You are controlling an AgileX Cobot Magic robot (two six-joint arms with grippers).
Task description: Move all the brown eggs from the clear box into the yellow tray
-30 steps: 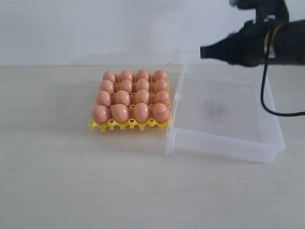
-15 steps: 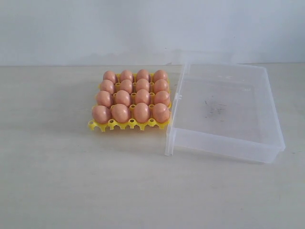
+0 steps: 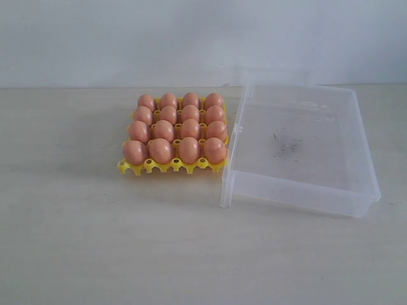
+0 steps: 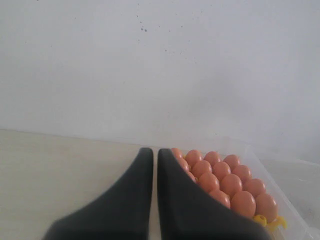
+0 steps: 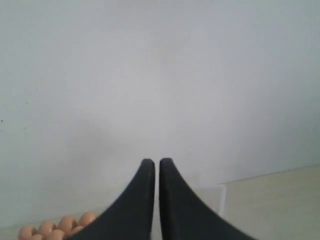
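Right hand (image 5: pixel 156 162) has pulled away from above the clear box (image 3: pixel 299 192), pinched shut and empty like left hand (image 4: pixel 155 151); all sixteen brown eggs (image 3: pixel 176 129) sit in yellow tray (image 3: pixel 172 167) beside it, so the task looks done.

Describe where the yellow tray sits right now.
In the exterior view the yellow tray sits left of centre on the table, filled with brown eggs, its right edge close beside the left wall of the clear box.
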